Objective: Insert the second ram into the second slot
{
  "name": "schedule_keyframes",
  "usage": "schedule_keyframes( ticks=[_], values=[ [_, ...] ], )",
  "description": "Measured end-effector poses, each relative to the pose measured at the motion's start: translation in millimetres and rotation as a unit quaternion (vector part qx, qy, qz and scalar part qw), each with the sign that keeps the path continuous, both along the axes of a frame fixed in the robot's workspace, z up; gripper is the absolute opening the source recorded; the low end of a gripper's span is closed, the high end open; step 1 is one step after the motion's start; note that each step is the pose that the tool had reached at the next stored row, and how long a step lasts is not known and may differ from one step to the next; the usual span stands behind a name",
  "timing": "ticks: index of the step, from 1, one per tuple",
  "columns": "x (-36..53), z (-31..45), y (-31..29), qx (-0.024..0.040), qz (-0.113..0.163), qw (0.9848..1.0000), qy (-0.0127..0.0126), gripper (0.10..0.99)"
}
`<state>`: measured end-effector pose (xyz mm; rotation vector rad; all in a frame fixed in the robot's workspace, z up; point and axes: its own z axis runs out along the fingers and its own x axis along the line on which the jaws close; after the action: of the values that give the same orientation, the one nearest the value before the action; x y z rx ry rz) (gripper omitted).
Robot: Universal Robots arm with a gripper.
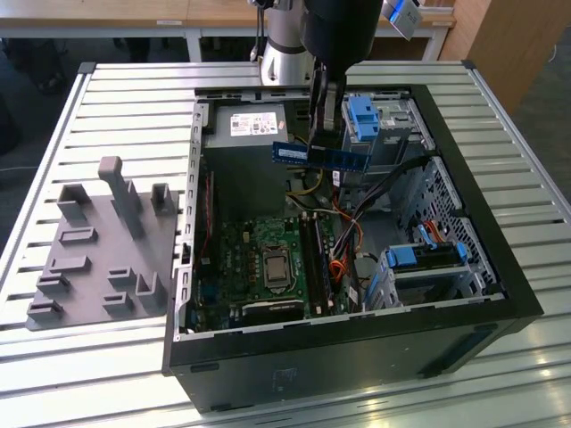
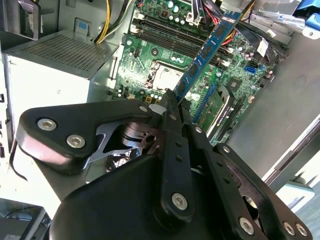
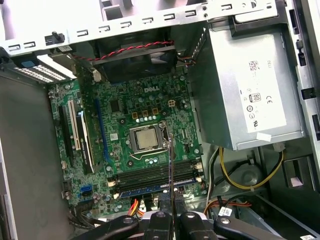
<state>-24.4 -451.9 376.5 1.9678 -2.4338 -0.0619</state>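
A slatted metal table (image 1: 116,107) carries an open case (image 1: 357,343) and a grey rack (image 1: 89,259); desks (image 1: 107,13) stand behind. The end effector (image 1: 326,134) grips the ram (image 1: 319,156) over the case.

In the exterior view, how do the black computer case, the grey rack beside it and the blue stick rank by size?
1. black computer case
2. grey rack
3. blue stick, clearly smallest though raised above the case
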Motion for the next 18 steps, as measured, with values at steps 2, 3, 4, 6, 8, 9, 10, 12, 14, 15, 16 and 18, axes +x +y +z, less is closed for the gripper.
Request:
schedule_keyframes(
  ticks=[2, 3, 4, 6, 8, 9, 10, 12, 14, 15, 16, 18],
  values=[
    [0.0, 0.0, 0.0, 0.0000, -0.001, 1.0000, 0.0000, 0.137],
    [0.0, 0.0, 0.0, 0.0000, -0.001, 1.0000, 0.0000, 0.137],
    [0.0, 0.0, 0.0, 0.0000, -0.001, 1.0000, 0.0000, 0.137],
    [0.0, 0.0, 0.0, 0.0000, -0.002, 1.0000, 0.0000, 0.137],
    [0.0, 0.0, 0.0, 0.0000, -0.002, 1.0000, 0.0000, 0.137],
    [0.0, 0.0, 0.0, 0.0000, -0.003, 1.0000, 0.0000, 0.137],
    [0.0, 0.0, 0.0, 0.0000, -0.003, 1.0000, 0.0000, 0.137],
    [0.0, 0.0, 0.0, 0.0000, -0.004, 1.0000, 0.0000, 0.137],
    [0.0, 0.0, 0.0, 0.0000, -0.004, 1.0000, 0.0000, 0.137],
    [0.0, 0.0, 0.0, 0.0000, -0.005, 1.0000, 0.0000, 0.137],
    [0.0, 0.0, 0.0, 0.0000, -0.005, 1.0000, 0.0000, 0.137],
    [0.0, 0.0, 0.0, 0.0000, -0.006, 1.0000, 0.0000, 0.137]
  ],
)
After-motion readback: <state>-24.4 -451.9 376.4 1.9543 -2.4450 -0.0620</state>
